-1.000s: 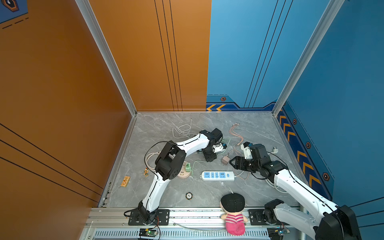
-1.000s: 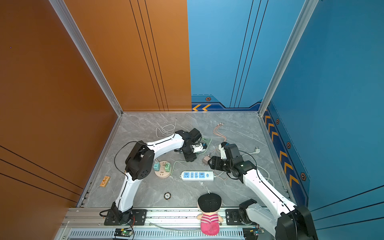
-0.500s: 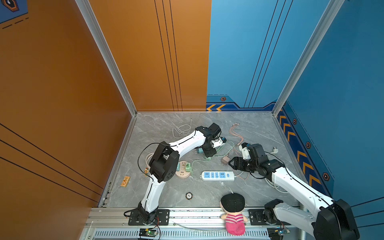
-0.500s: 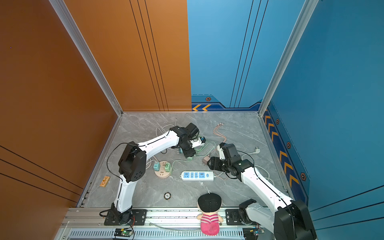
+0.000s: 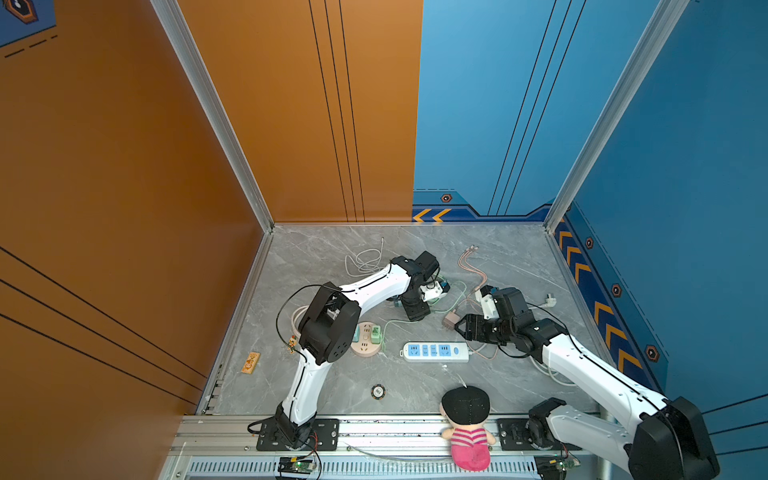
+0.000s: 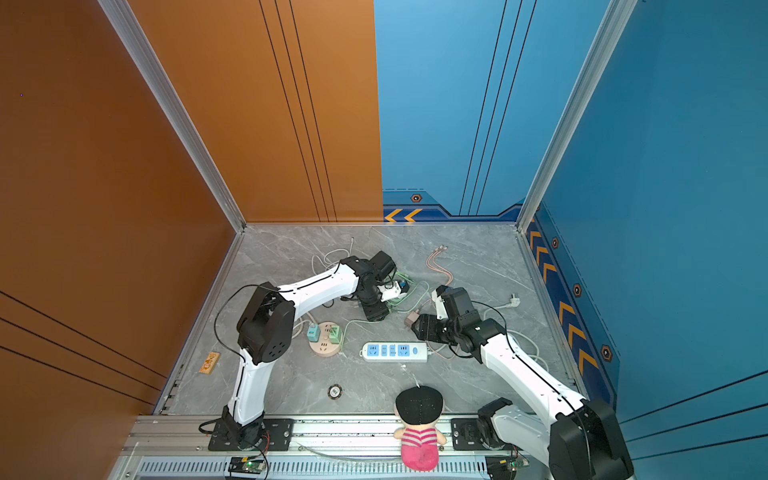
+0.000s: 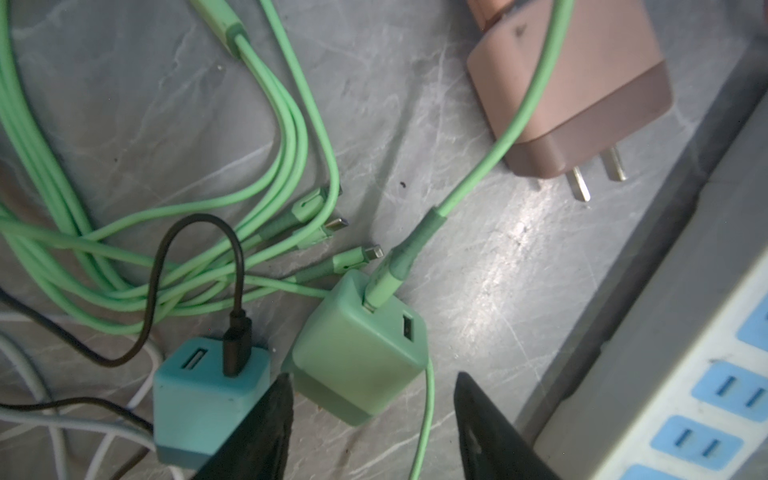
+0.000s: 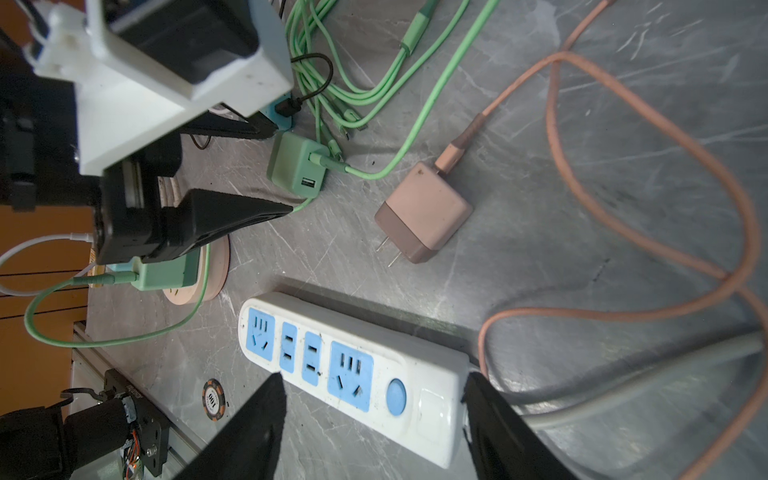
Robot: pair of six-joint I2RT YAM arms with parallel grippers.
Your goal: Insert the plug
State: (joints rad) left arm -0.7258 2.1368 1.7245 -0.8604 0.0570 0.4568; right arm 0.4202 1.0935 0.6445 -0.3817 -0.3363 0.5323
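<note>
Grey table (image 5: 324, 253) | green charger (image 7: 357, 353) prongs hidden (USB face showing) | power strip (image 7: 673, 345) cropped

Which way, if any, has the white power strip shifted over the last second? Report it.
No. The white power strip lies where it was, at the same offset from the doll and the poker chip.

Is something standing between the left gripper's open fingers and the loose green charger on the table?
Nothing visible does. The green charger lies just ahead of the left gripper, in line with the gap between its open fingers. The teal charger sits close beside one finger, and a green cable runs through the gap.
</note>
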